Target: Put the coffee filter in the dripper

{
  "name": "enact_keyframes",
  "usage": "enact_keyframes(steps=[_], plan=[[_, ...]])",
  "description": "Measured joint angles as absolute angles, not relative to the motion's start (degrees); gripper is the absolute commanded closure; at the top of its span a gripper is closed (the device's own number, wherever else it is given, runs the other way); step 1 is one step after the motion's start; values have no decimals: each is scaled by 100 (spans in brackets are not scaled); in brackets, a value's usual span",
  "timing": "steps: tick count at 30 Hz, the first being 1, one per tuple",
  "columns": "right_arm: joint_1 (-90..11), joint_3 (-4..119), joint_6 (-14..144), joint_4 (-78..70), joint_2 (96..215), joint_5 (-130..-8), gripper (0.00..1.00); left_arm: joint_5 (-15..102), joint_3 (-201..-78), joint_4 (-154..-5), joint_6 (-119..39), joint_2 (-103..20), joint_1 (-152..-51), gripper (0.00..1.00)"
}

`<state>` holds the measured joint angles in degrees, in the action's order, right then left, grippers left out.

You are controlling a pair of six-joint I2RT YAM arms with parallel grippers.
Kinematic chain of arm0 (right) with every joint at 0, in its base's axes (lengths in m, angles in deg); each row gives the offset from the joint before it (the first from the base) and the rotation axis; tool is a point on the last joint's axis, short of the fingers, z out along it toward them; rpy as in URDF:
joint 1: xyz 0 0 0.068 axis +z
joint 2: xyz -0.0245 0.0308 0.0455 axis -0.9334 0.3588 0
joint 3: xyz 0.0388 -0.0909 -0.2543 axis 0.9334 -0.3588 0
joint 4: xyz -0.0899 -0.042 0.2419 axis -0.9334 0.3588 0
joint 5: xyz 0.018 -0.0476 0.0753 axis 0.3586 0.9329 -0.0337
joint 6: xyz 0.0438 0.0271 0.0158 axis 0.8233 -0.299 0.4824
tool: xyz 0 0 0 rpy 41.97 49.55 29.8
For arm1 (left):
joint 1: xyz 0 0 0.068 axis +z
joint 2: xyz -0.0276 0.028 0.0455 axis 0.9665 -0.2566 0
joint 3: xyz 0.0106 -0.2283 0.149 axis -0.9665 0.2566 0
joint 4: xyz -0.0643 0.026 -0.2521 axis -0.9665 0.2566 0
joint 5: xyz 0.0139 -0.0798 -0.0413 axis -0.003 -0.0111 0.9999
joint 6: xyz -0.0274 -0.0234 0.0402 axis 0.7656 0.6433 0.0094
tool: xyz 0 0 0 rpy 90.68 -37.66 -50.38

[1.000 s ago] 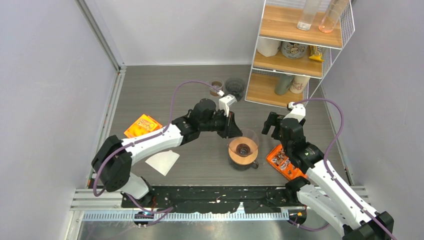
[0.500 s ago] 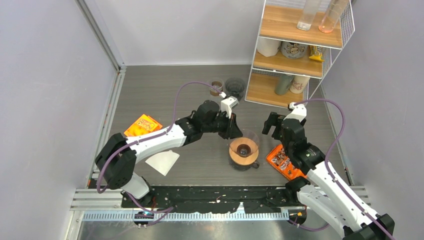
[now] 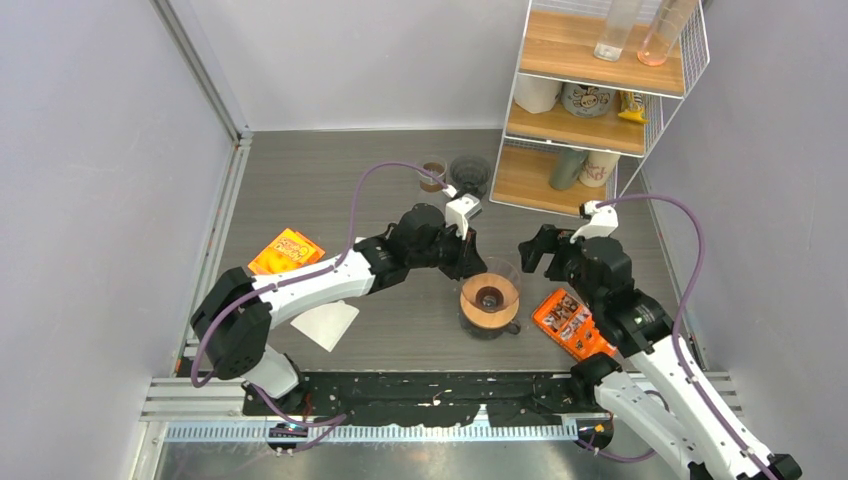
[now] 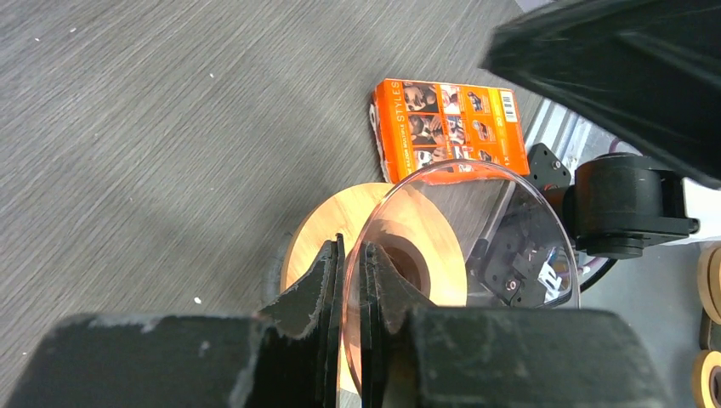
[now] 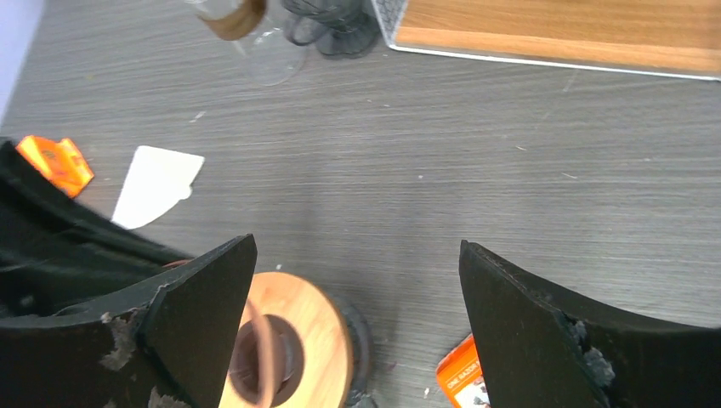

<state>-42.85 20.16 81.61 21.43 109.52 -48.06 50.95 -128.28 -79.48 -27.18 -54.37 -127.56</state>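
The dripper (image 3: 489, 298), a clear glass cone in a round wooden collar, stands mid-table. My left gripper (image 3: 470, 262) is shut on its glass rim at the upper left; in the left wrist view the fingers (image 4: 350, 251) pinch the clear wall (image 4: 476, 221) above the collar. The coffee filter (image 3: 325, 323), a flat white paper piece, lies on the table near the left arm's base and shows small in the right wrist view (image 5: 157, 185). My right gripper (image 3: 537, 255) hovers open to the right of the dripper, jaws wide (image 5: 357, 246), with nothing between them.
An orange box (image 3: 572, 322) lies right of the dripper, under the right arm. An orange packet (image 3: 286, 250) sits at the left. A small glass cup (image 3: 433, 175) and a dark dripper (image 3: 470, 175) stand at the back. A wire-and-wood shelf (image 3: 600, 90) fills the back right.
The right arm has risen a little, uncovering more of the orange box, its gripper still open. The left gripper keeps its hold on the dripper, which has barely shifted.
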Motion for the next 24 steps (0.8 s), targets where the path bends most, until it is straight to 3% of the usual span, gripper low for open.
enact_keyframes(steps=[6,10,19,24], plan=[[-4289,2453,8076,2620,10842,-5686,1,4975,-12828,-7955,-2801,-5431,-12764,100],[-4289,2632,7986,2945,11124,-6360,10,4883,-12828,-7957,-2847,-5413,-12762,100],[-4289,2648,7842,3210,11961,-7286,40,4664,-12828,-7948,-2941,-5361,-12828,100],[-4289,2648,7794,3179,12134,-7507,62,4638,-12828,-7942,-2991,-5352,-12845,100]])
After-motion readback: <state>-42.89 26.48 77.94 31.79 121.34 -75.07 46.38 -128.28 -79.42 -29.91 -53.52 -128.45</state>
